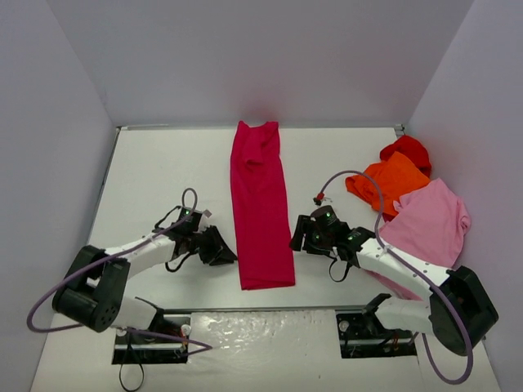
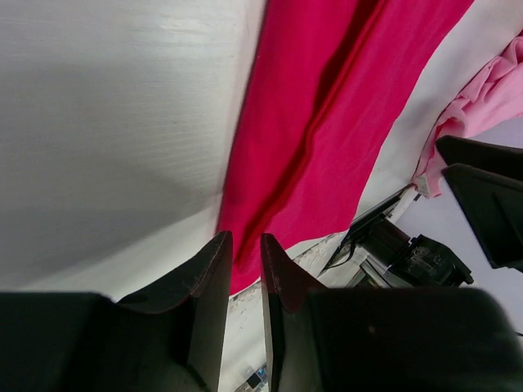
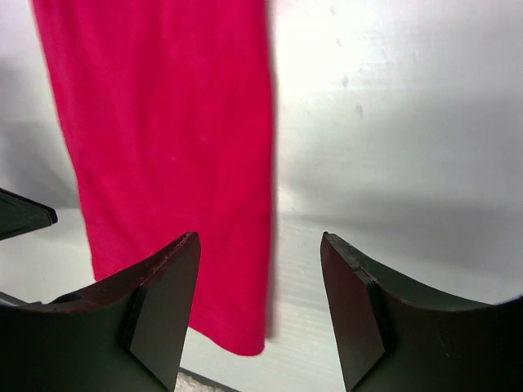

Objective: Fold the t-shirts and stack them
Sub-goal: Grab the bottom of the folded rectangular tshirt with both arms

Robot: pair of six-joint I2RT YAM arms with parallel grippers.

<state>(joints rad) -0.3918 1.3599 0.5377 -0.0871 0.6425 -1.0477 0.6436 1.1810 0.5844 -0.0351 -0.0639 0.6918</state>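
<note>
Crimson-magenta t-shirt (image 1: pixel 260 204) flanked by left claw (image 1: pixel 224 251) (narrow, empty) and right claw (image 1: pixel 298 238) (half-open, empty); pink t-shirt (image 1: pixel 429 220), orange t-shirt (image 1: pixel 392 181), red t-shirt (image 1: pixel 408 149) heaped rightward.

The crimson t-shirt (image 1: pixel 260 204) was matt cloth. The tabletop (image 1: pixel 163 180) looked smooth, faintly glossy; the right claw (image 3: pixel 260 249) matt plastic.

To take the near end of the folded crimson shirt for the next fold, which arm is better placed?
Probably the right: the right pincer stands about half open, with the edge of the crimson shirt in line between its fingers, while the left pincer is barely parted beside the near corner.
</note>
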